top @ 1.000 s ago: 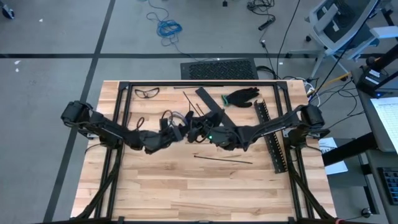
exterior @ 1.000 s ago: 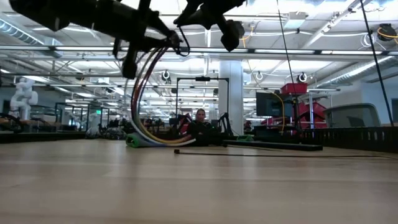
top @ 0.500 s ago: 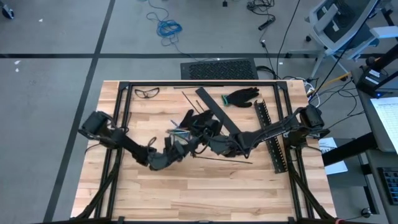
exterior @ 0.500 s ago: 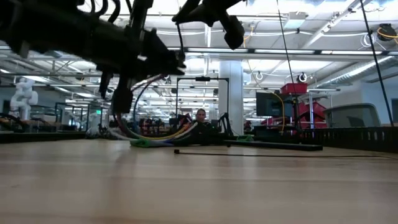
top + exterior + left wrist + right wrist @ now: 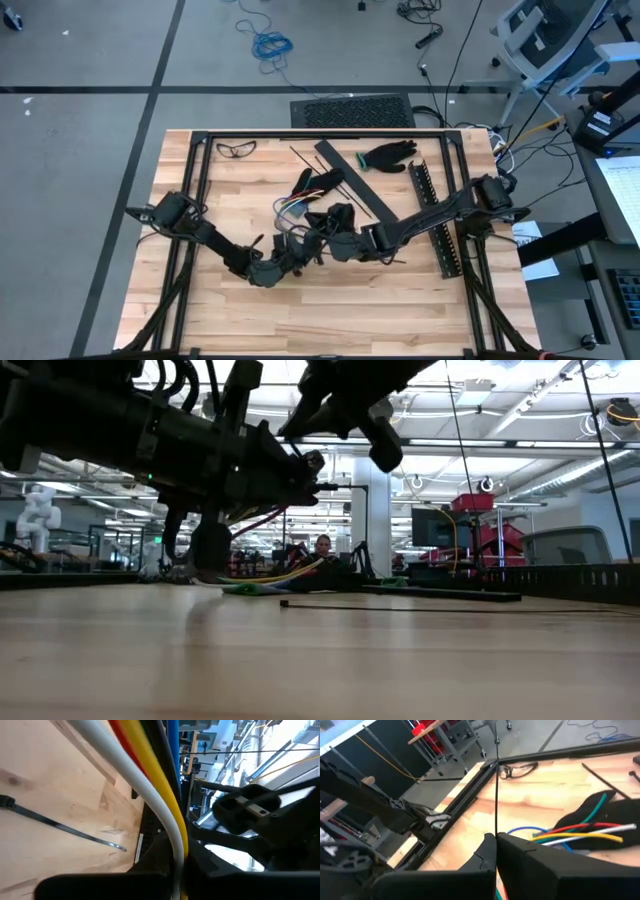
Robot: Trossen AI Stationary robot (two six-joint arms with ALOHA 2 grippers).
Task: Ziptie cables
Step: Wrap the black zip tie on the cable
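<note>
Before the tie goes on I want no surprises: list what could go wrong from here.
The cables fan apart at their free ends, so the zip tie in the right gripper may miss some strands. The left gripper holds the bundle close to the right one; the two could collide. The thin tie might bend or slip.

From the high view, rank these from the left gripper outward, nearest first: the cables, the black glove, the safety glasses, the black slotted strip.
From the left gripper:
1. Cables, just beyond it toward the table's middle.
2. Safety glasses, far left corner.
3. Black glove, far edge, right of centre; close to the slotted strip along the right side, too close to call.
</note>
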